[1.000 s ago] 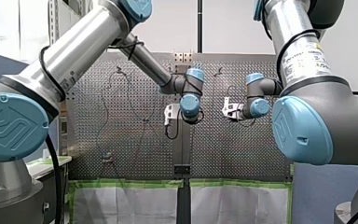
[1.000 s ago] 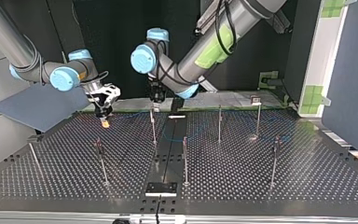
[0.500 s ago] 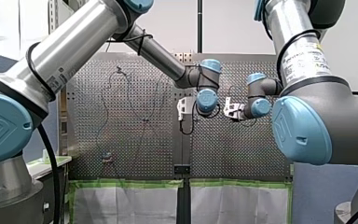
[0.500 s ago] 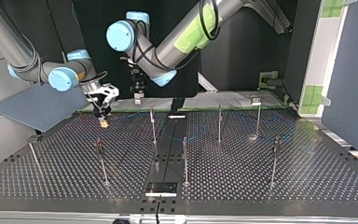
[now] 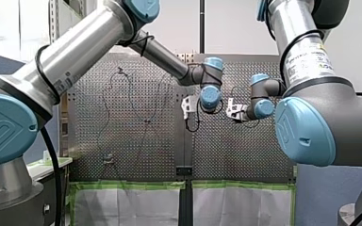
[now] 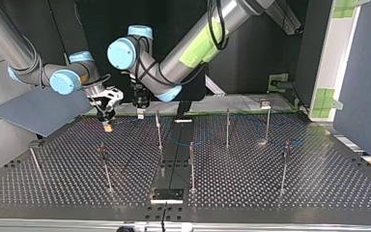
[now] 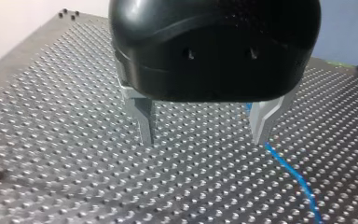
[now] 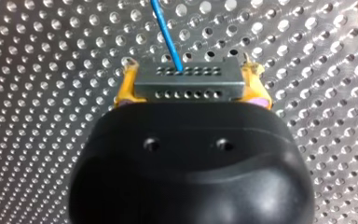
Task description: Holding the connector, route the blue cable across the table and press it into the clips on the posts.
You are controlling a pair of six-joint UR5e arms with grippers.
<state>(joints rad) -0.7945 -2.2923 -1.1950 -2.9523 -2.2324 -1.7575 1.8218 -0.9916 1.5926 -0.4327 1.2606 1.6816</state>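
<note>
In the right wrist view my right gripper is shut on a grey connector, its yellow pads pressing both ends. The blue cable runs from the connector over the perforated table. The top view has this gripper low over the table at the far left. My left gripper hangs close beside it. Its metal fingers stand open with nothing between them in the left wrist view, and the blue cable lies on the table beside one finger.
Several thin posts with clips stand on the table, among them post, post, post and post. The cable lies slack between the middle posts. A dark seam plate sits at the near edge.
My left arm has swung toward the top view's left, bringing its open gripper close beside my right gripper. My right gripper has barely moved and still holds the connector.
</note>
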